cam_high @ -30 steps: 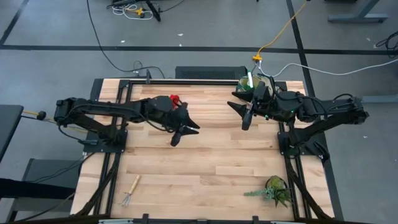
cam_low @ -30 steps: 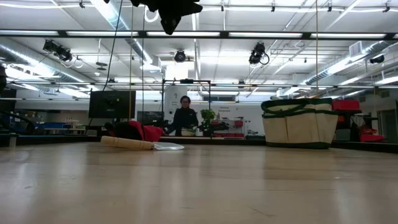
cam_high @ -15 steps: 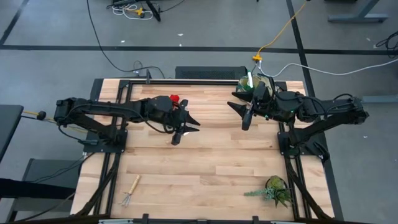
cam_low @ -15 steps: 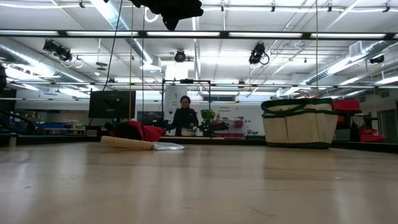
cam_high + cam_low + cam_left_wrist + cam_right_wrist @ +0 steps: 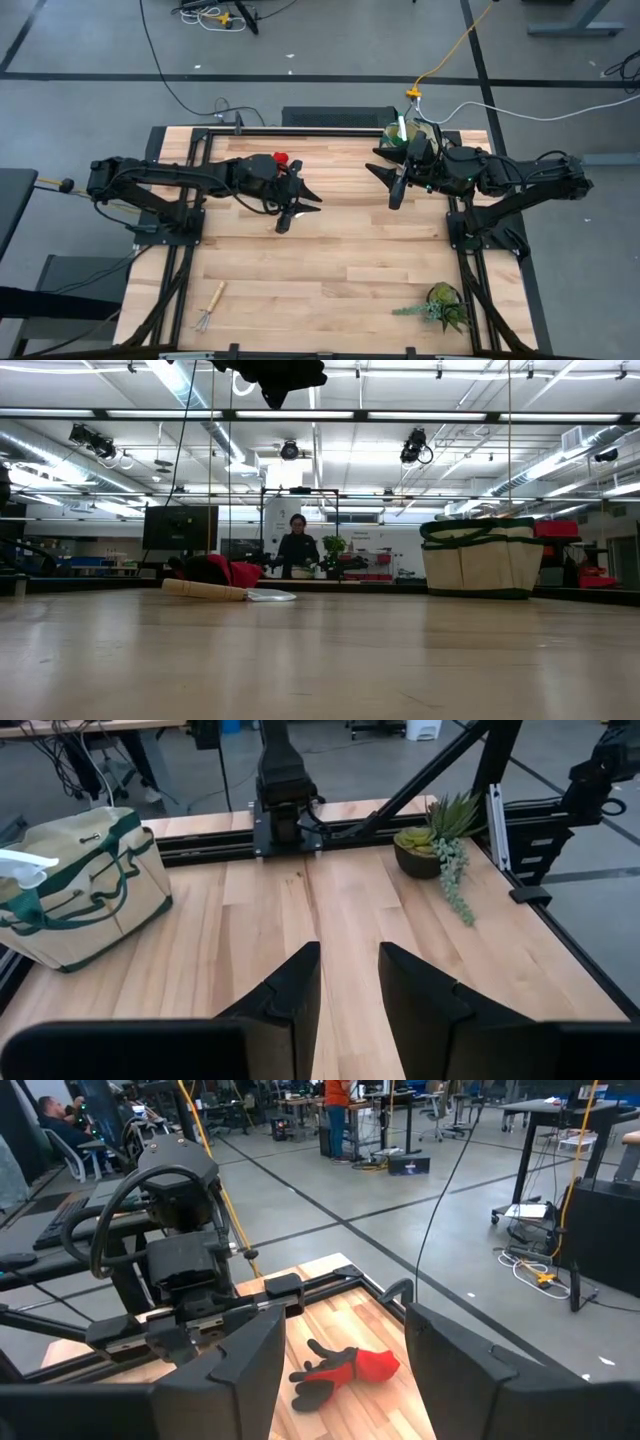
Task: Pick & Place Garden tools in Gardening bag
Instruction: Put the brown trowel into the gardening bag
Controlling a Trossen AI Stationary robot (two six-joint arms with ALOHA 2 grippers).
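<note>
Both grippers are empty, left gripper [image 5: 288, 214] parted narrowly mid-table and right gripper [image 5: 397, 188] wider near the bag [image 5: 408, 134] at 1 o'clock, so I'd drop the left squarely over the trowel [image 5: 228, 592] beside the gloves [image 5: 281, 160] at 11.

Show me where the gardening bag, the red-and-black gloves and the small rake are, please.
gardening bag [image 5: 75, 885]: left wrist view, on its beige front panel.
red-and-black gloves [image 5: 345, 1370]: right wrist view, where red meets black.
rake [image 5: 210, 305]: high view, on its wooden handle.
</note>
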